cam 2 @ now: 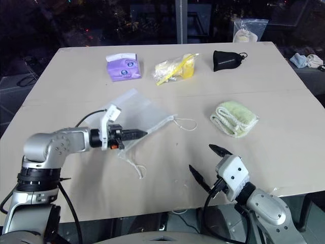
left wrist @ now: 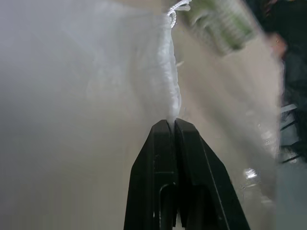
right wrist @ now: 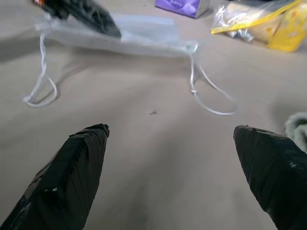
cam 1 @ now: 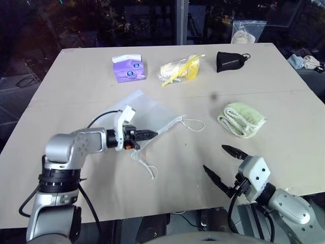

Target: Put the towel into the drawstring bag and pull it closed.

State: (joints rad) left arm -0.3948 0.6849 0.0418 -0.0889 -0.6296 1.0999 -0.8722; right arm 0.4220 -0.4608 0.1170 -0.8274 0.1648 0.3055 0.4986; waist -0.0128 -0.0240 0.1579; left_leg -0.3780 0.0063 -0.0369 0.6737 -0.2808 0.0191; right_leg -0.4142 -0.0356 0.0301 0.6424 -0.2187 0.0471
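Still empty, drawstring bag (cam 1: 143, 116) in left gripper (cam 1: 152, 134), towel (cam 1: 242, 119) apart

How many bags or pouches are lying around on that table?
3: the white mesh drawstring bag pinched by the left fingers, a yellow plastic packet, and a black pouch.

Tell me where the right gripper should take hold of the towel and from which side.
Probably grip the towel across its near end, the narrow end facing the right gripper, coming from the robot's side and slightly above. It lies as a thick folded bundle, free on the table, so open jaws could straddle the folded layers there. The left gripper is shut on the bag edge.
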